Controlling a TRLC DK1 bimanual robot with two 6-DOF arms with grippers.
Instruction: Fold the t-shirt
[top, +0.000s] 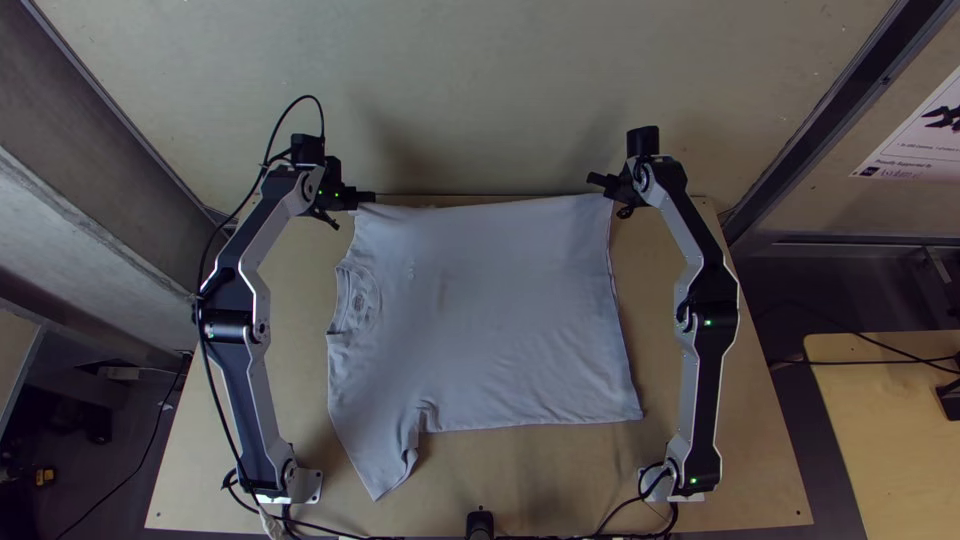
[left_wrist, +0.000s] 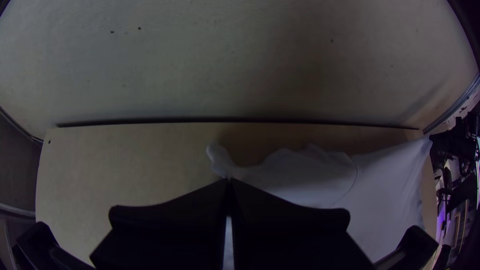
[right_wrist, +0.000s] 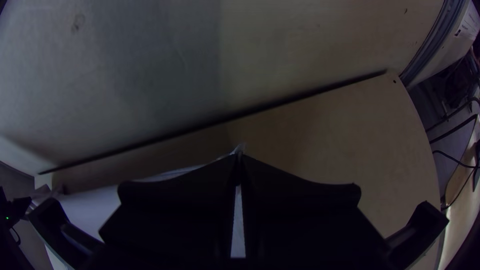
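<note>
Counting twelve o'clock as the top view's far side, the tabletop (top: 765, 470) is backed by a pale panel (top: 480, 90). The t-shirt (top: 500, 320) is spread across the middle, flanked by the left arm (top: 242, 370) at nine and the right arm (top: 708, 360) at three. A cable (top: 308, 97) is looped above the left arm, and a black post (top: 481, 523) is set at six. The neckline (top: 358, 298) is turned toward nine, one sleeve (top: 380, 465) toward seven. The upper sleeve is gripped near half past ten by the closed left hand (top: 368, 197); the hem corner, near half past one, is gripped by the closed right hand (top: 598, 181).
</note>
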